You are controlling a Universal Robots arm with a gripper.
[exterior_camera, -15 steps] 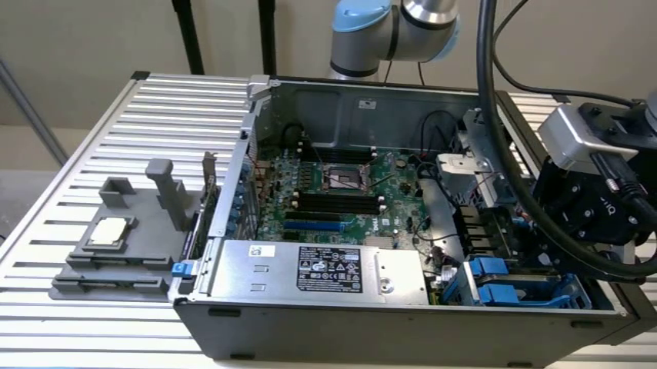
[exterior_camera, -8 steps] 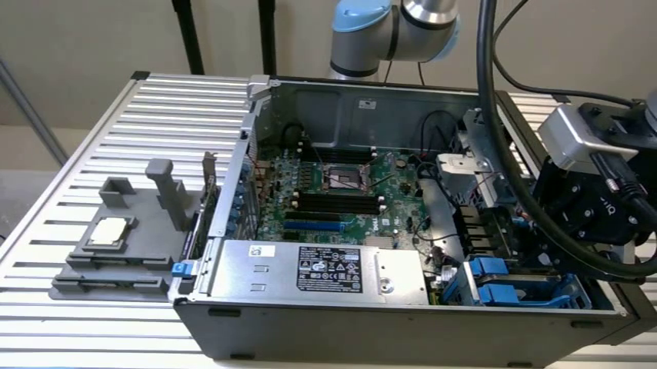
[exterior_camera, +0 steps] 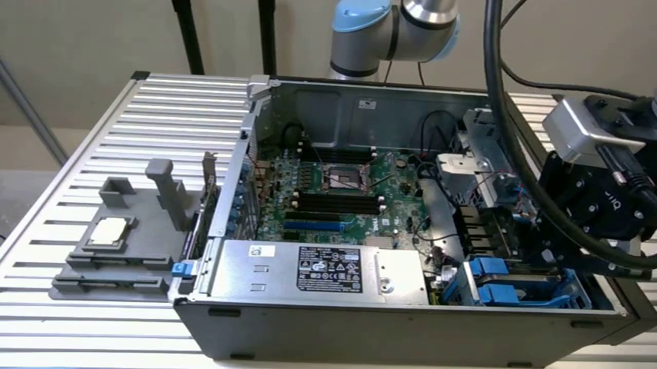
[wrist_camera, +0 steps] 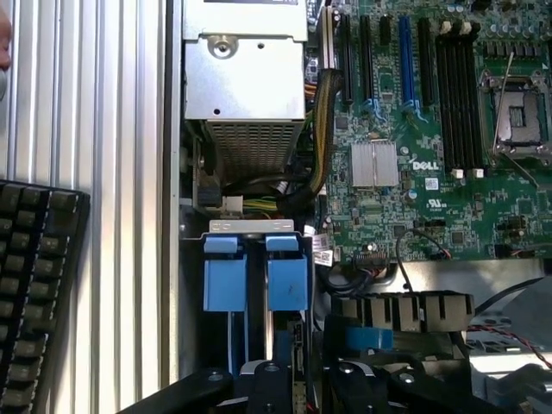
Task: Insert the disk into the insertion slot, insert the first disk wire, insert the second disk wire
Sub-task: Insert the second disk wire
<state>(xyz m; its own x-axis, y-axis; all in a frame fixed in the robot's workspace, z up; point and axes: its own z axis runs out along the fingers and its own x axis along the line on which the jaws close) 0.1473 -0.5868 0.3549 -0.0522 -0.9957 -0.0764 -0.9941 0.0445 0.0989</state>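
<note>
My black gripper (exterior_camera: 562, 244) hangs low over the corner of the open computer case at the exterior view's right, right above the insertion slot (exterior_camera: 513, 288). This slot is a bay of the blue-grey drive cage with two bright blue tabs (wrist_camera: 228, 274) side by side. In the wrist view the gripper (wrist_camera: 306, 375) sits just short of those tabs, over the cage's rails. A small blue piece (wrist_camera: 371, 336) lies close beside it. The disk is hidden. Black and yellow cables (wrist_camera: 321, 121) run beside the cage, and I cannot tell which are the disk wires.
The silver labelled power-supply box (exterior_camera: 318, 269) lies along the case's front wall beside the cage. The green motherboard (exterior_camera: 339, 192) fills the case floor. A grey fixture (exterior_camera: 118, 246) stands on the slatted table (exterior_camera: 92, 154). A black keyboard (wrist_camera: 34, 285) lies outside the case wall.
</note>
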